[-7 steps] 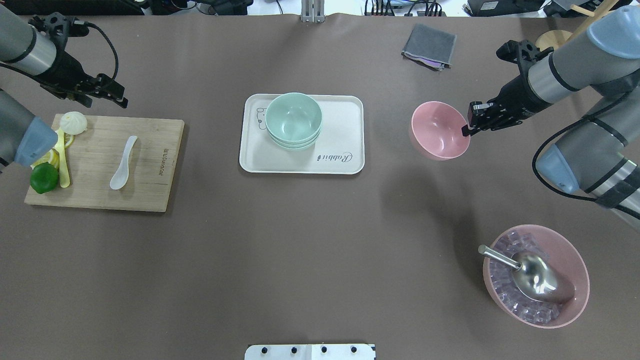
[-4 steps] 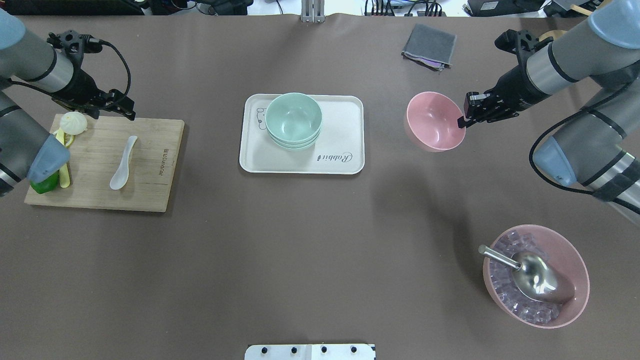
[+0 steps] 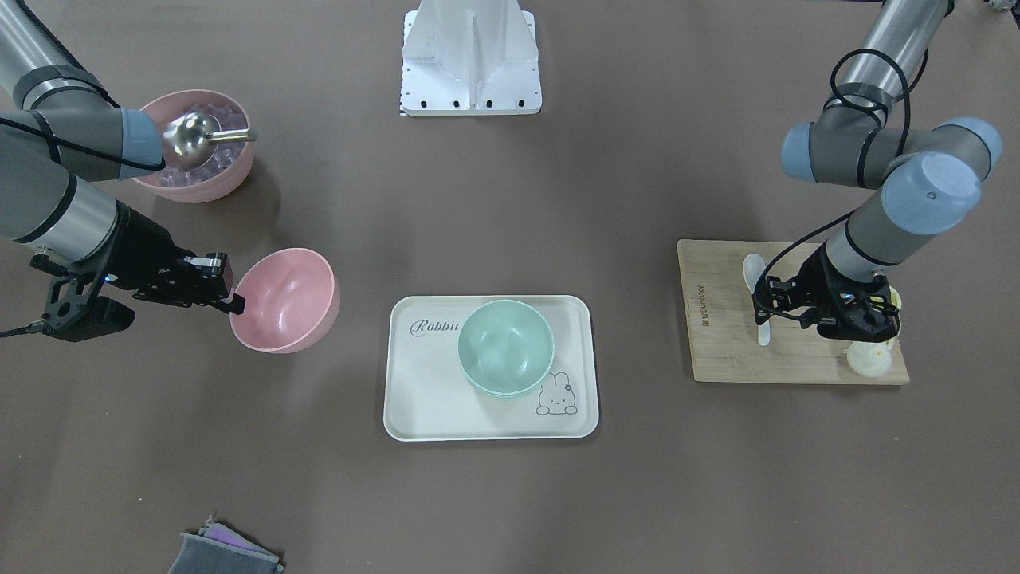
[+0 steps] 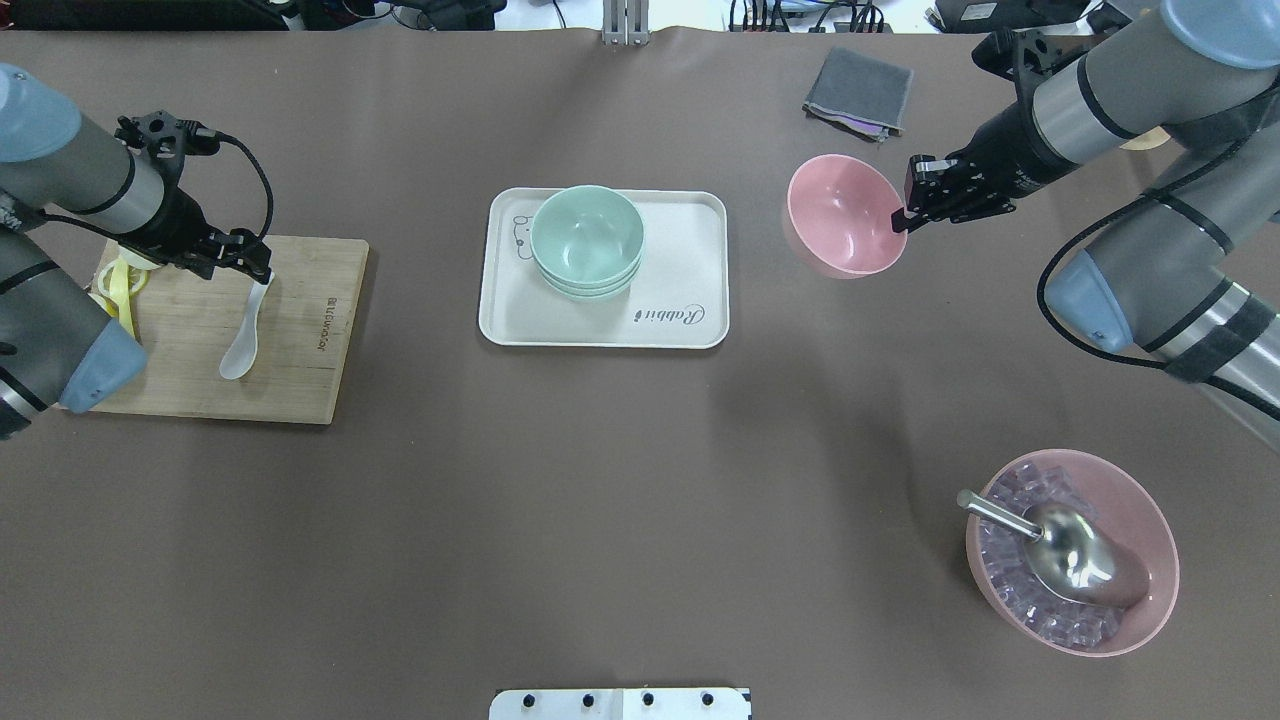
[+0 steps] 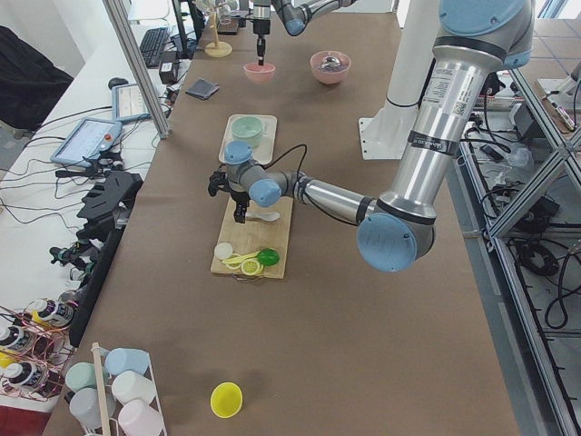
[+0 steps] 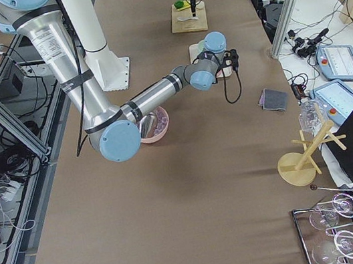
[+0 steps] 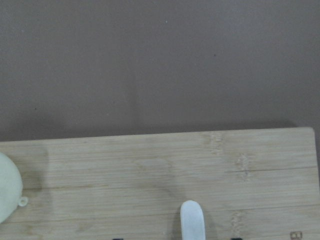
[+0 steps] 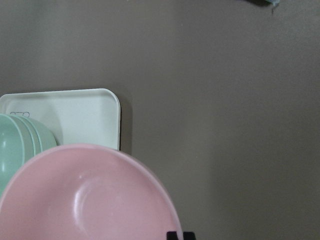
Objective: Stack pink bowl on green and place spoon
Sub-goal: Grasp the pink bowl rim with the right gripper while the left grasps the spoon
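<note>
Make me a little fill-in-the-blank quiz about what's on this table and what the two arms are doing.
1. The right gripper clamps the pink bowl by its ___.
2. The green bowls are stacked on a white ___.
3. The left gripper is open above the handle of the white ___ lying on the cutting board.

Missing words: rim; tray; spoon.

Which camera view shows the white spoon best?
The overhead exterior view: the white spoon lies nearly whole on the cutting board. Front-facing, the left gripper covers its handle; the left wrist sees only the handle's tip; exterior left shows it tiny.
</note>
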Motion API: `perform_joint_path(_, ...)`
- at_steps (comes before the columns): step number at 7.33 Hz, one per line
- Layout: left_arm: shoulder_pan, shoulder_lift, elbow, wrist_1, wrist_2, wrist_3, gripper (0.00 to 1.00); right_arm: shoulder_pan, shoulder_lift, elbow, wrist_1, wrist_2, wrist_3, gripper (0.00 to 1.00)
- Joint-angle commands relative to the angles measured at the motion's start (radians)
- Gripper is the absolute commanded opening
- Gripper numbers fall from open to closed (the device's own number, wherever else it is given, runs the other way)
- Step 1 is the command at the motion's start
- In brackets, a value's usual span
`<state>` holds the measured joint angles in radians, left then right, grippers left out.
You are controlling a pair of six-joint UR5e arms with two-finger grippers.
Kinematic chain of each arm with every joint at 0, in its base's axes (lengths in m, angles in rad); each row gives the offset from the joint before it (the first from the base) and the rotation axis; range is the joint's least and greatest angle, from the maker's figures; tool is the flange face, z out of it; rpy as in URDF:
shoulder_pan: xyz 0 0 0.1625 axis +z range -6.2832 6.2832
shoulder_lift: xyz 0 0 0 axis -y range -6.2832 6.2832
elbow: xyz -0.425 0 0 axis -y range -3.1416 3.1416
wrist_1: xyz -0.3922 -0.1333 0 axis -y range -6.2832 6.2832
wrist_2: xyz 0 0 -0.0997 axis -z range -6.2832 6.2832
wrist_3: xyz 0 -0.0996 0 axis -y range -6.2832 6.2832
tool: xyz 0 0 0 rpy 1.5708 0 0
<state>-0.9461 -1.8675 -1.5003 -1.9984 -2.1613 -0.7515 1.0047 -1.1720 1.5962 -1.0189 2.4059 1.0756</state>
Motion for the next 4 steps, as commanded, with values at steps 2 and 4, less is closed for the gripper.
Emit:
perform_joint_path(2,0.055,0.005,-0.021,0.0,0.001,-0.06,0.67,0.0,0.003,0.001,0.0,-0.001,0.007,0.0)
perform_joint_path(4,0.061,0.007,-0.021,0.001,0.001,-0.066,0.59,0.0,0.003,-0.001,-0.001,-0.001,0.007,0.0)
